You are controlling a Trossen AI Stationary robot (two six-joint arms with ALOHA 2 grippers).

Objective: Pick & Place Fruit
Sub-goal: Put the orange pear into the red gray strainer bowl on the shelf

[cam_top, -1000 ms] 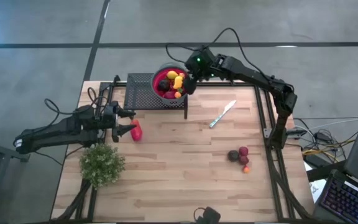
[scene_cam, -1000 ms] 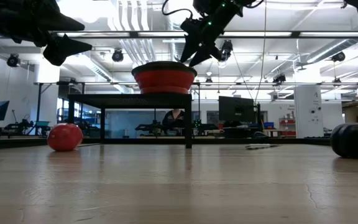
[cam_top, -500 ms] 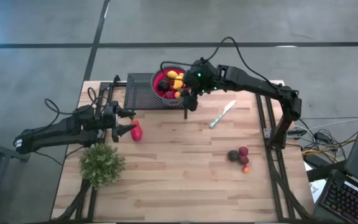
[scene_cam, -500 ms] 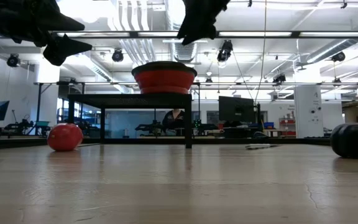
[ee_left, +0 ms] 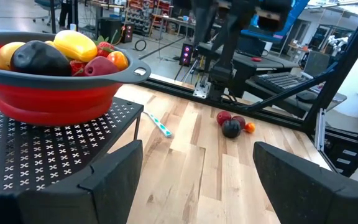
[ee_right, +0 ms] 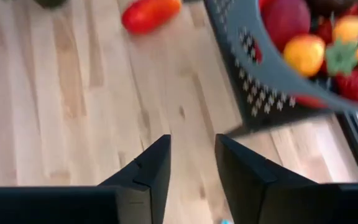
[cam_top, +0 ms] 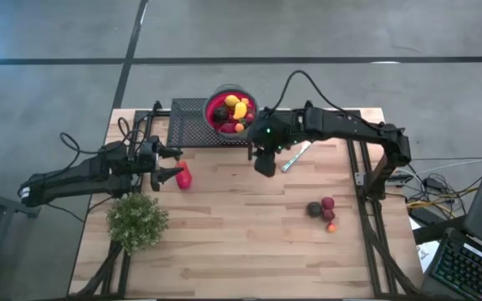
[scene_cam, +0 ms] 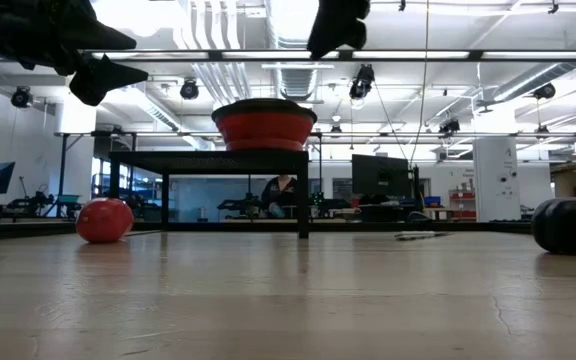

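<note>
Two grippers [cam_top: 171, 164] [cam_top: 265, 165] hover empty, fingers parted, over pale plank table [cam_top: 241, 242].

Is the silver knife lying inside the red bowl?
No, the silver knife lies on the wooden table, beside the red bowl of fruit.

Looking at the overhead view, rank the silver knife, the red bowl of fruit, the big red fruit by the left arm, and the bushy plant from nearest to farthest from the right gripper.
From the right gripper, above the table's middle:
1. Silver knife, just to its right.
2. Red bowl of fruit, on the black rack behind it.
3. Big red fruit, to its left, by the left gripper.
4. Bushy plant, at the front left.
</note>
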